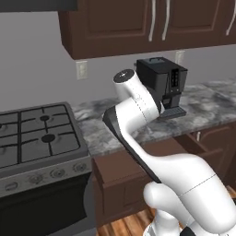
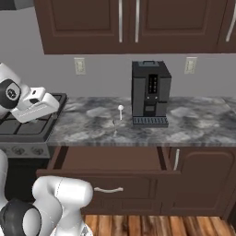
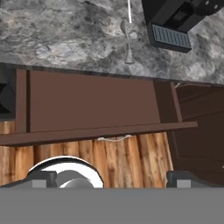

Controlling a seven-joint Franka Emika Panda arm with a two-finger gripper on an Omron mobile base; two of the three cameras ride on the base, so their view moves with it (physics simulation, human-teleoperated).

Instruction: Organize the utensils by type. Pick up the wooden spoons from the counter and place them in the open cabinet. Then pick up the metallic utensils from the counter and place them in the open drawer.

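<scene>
gripper (image 3: 112, 177) with jaws spread wide and empty, aimed down over the open drawer (image 3: 92, 103); arm folded in front of the counter. on the counter (image 2: 92, 122), 2 metallic utensils (image 3: 128, 41) beside the coffee machine (image 2: 150, 92), faint and thin. no legible writing.

No readable text; coffee machine panel blurred.

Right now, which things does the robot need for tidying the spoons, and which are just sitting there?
For the job:
- silver spoon
- faint grey utensil
- counter
- open drawer
- claw, open, above the drawer

Just sitting there:
- coffee machine
- stove
- closed wall cabinets
- wall sockets
</scene>
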